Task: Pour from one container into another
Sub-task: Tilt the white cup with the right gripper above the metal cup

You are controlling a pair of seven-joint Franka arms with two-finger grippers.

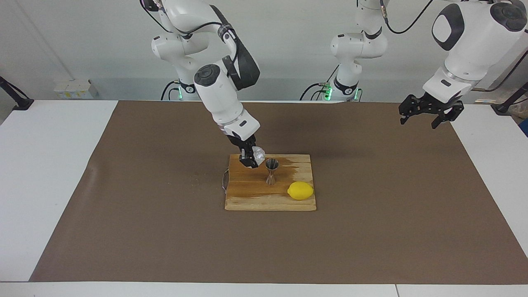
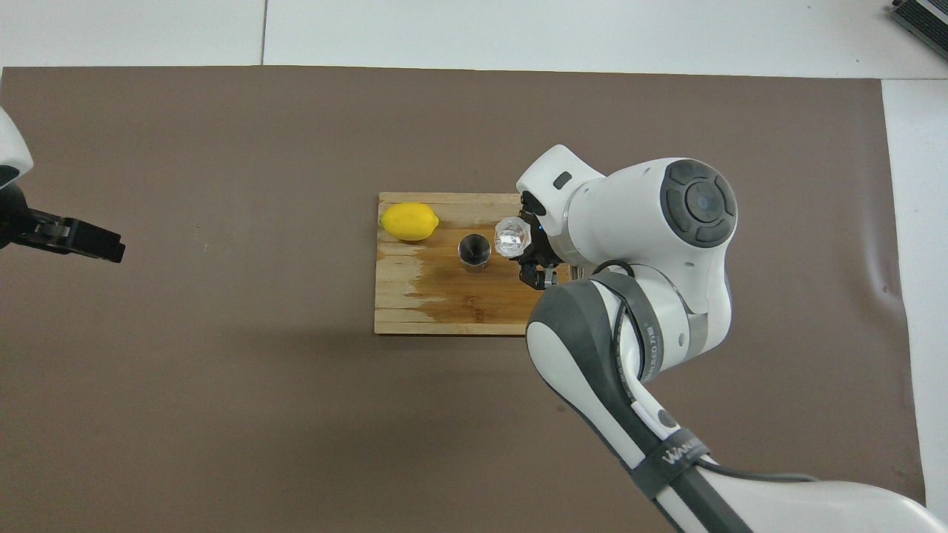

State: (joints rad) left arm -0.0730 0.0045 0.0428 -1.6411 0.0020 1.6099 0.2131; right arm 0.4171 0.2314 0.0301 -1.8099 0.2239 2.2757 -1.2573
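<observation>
My right gripper (image 1: 251, 156) is shut on the small translucent faceted cup (image 1: 258, 154) and holds it tipped over the wooden board (image 1: 247, 194), right beside the jigger's rim. In the overhead view the cup (image 2: 511, 237) has its mouth turned toward the jigger (image 2: 473, 249). The steel hourglass jigger (image 1: 272, 171) stands upright on the board. My left gripper (image 1: 425, 113) is open and waits in the air over the left arm's end of the mat; it also shows in the overhead view (image 2: 81, 238).
A yellow lemon (image 1: 300, 190) lies on the board farther from the robots than the jigger, toward the left arm's end; it also shows in the overhead view (image 2: 409, 221). The board lies on a brown mat (image 1: 144, 206) with white table around it.
</observation>
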